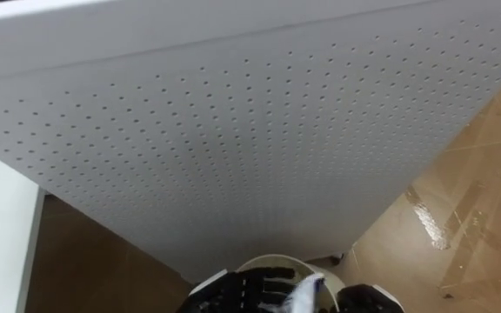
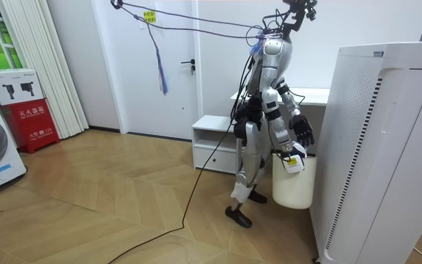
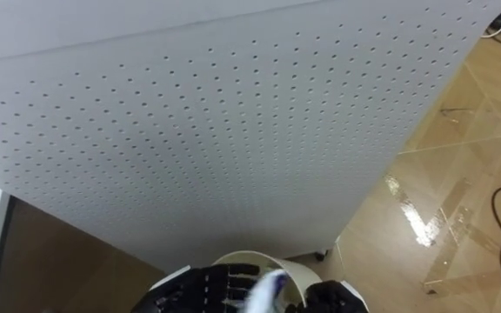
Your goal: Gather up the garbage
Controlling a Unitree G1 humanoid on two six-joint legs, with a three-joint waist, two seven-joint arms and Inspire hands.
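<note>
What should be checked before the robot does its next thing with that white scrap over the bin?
1. Robot stands right at the white bin: ok.
2. Bin is upright, its opening facing up: ok.
3. White scrap is above the bin's opening: ok.
4. Which hand has the scrap, the left hand or the right hand: cannot tell.
5. Room for the arms beside the perforated white panel behind the bin: cannot tell.
</note>
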